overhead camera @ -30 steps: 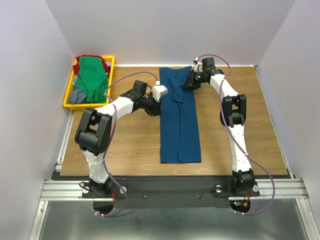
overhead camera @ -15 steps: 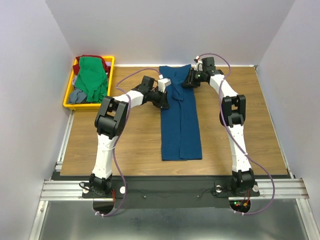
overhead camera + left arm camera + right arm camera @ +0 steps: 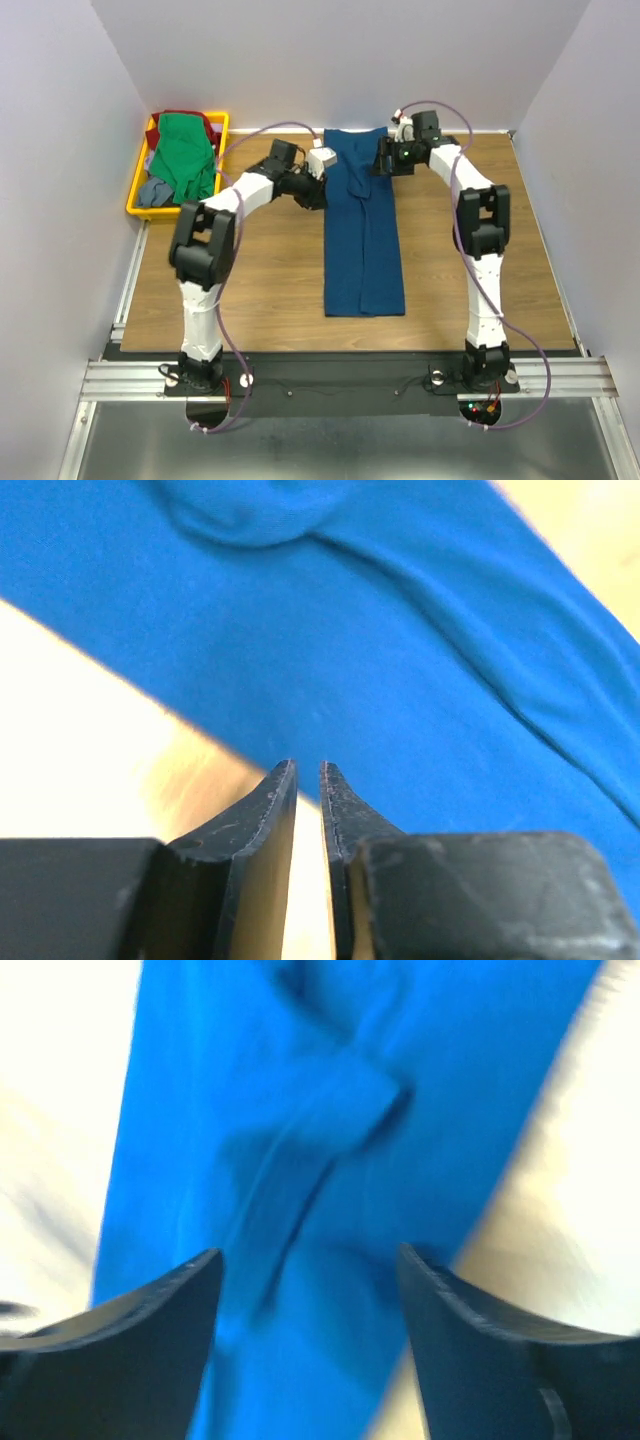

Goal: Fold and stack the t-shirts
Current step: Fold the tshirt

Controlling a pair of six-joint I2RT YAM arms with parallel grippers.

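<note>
Risk first: your left fingers (image 3: 275,800) are all but pressed together, a thin slit with nothing in it, and the tips sit right at the left edge of the dark blue t-shirt (image 3: 362,240). Go in like that and you'll likely shove the hem or catch one layer and undo the lengthwise fold. Your right fingers (image 3: 180,1290) are spread wide above a rumpled ridge near the far right edge; grab that bunch and the strip may skew. The shirt lies as a long narrow strip mid-surface (image 3: 250,280), its far end between both arms. The right wrist view is blurred, so I can't tell whether there's contact.
</note>
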